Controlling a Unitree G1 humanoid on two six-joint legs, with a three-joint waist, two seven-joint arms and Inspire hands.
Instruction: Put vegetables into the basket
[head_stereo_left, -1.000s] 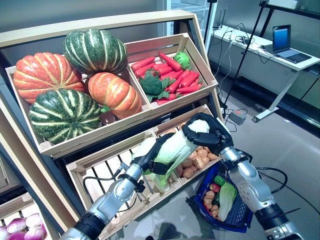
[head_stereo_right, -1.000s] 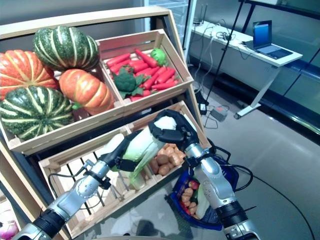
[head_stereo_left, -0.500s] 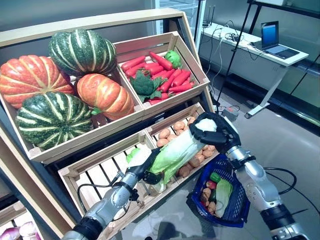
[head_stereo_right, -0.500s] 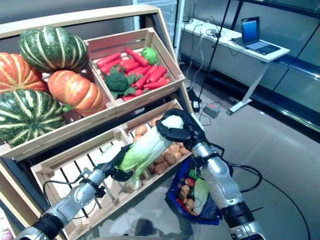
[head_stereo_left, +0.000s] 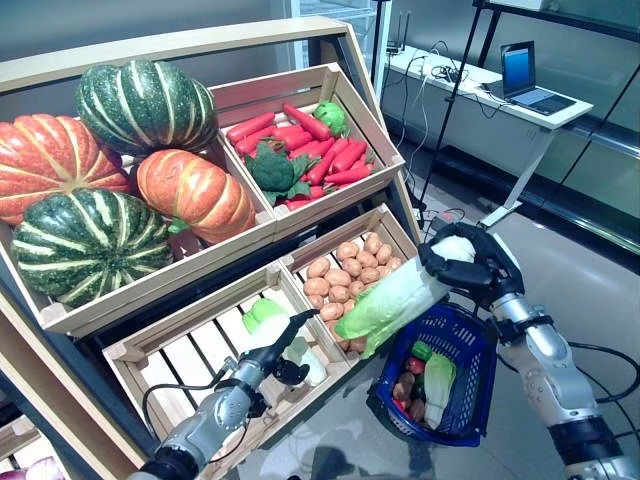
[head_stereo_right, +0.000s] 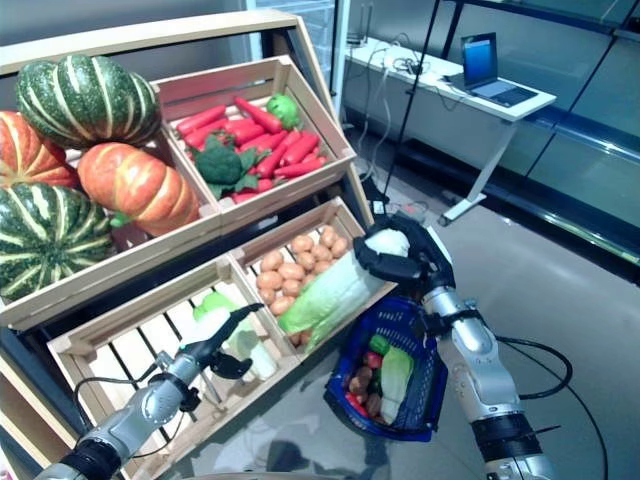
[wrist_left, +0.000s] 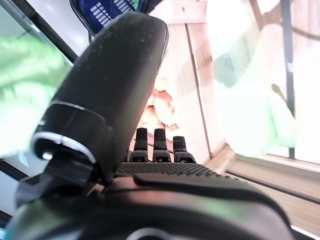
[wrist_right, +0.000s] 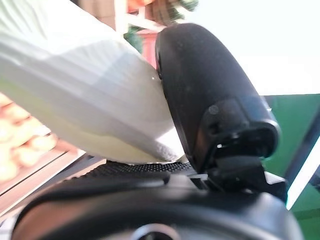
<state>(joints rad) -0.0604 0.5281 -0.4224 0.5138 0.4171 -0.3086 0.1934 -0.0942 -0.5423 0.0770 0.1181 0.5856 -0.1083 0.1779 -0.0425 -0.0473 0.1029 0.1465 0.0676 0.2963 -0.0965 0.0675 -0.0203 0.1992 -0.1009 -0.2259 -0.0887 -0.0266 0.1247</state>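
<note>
Right hand holds a cabbage over the potato crate's edge, beside the blue basket.

The right hand (head_stereo_left: 468, 268) is clenched round the white stem end of the cabbage (head_stereo_left: 392, 302), which slants with its long axis running from the hand down to leafy tips over the potato crate (head_stereo_left: 357, 275). The basket already holds another cabbage, peppers and small potatoes. Beyond the potato crate from the basket lies a slatted crate (head_stereo_left: 195, 355) with one cabbage (head_stereo_left: 283, 335); the left hand (head_stereo_left: 283, 338) reaches over it, fingers straight, holding nothing. Above sit crates of pumpkins (head_stereo_left: 120, 170) and of carrots with broccoli (head_stereo_left: 305, 150). A laptop (head_stereo_left: 525, 75) stands on a worktop (head_stereo_left: 490, 95) behind the basket.
</note>
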